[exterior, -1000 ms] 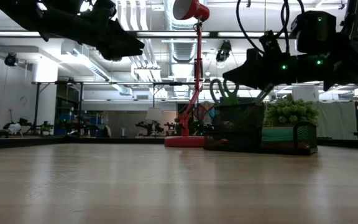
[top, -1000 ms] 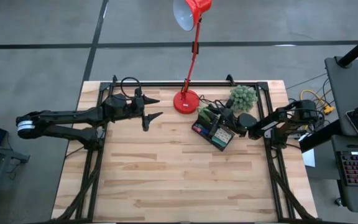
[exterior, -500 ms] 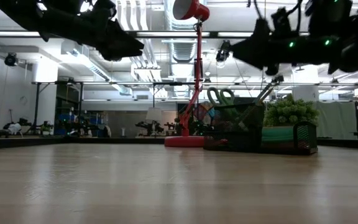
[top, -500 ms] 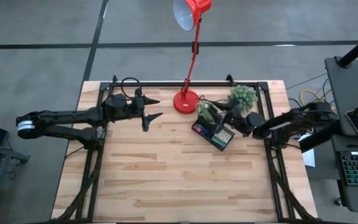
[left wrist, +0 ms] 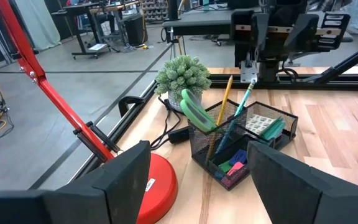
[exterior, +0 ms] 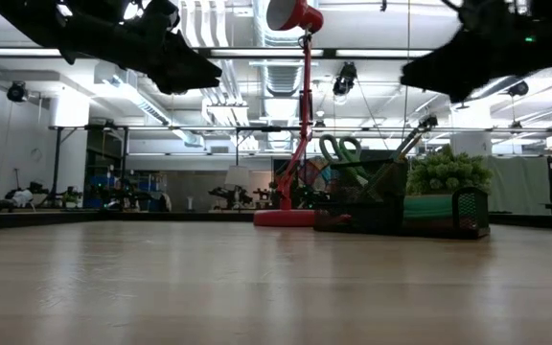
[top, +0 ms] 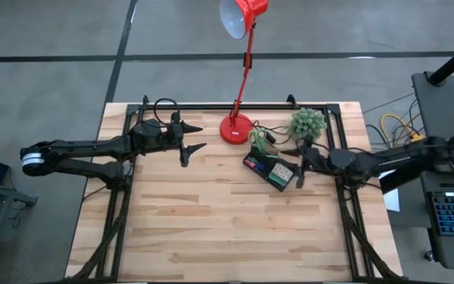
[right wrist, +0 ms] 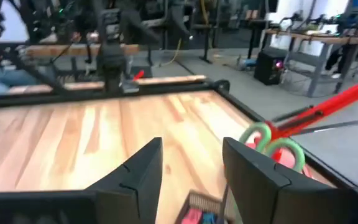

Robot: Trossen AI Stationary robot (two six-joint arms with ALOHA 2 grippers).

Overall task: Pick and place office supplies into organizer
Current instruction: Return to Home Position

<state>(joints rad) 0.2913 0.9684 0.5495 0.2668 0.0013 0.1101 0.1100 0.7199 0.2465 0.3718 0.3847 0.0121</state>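
**Inspector:** Where are the supplies?

**Operator:** Every supply I can see is inside the organizer (left wrist: 199,148). It stands toward the far right of the table (top: 211,229), just in front of the lamp (top: 236,128) base and the plant (top: 308,122). The scissors (left wrist: 194,111) stand blades down in the tall mesh cup, with their green handles above the rim. The pencil (left wrist: 221,107) and pen (left wrist: 245,102) lean beside them. The patterned block (left wrist: 258,123) and the small pieces (left wrist: 230,168) lie in the lower compartments. No loose supply shows on the boards.

**Inspector:** And the grippers?

**Operator:** The right gripper (top: 296,167) hangs just beside the organizer and raised above it, its jaws parted and empty. The left gripper (top: 202,136) hovers well apart on the lamp's other side, its jaws wide and empty.

**Inspector:** How would the scissors handle if they needed reseating?

**Operator:** I judge them stiff and light, with smooth plastic loops. Take them across the handles, the only part clear of the mesh. The organizer looks like light wire and would likely slide or tip if knocked.

**Inspector:** Status?

**Operator:** Sorting appears complete, and only parking the arms is left.
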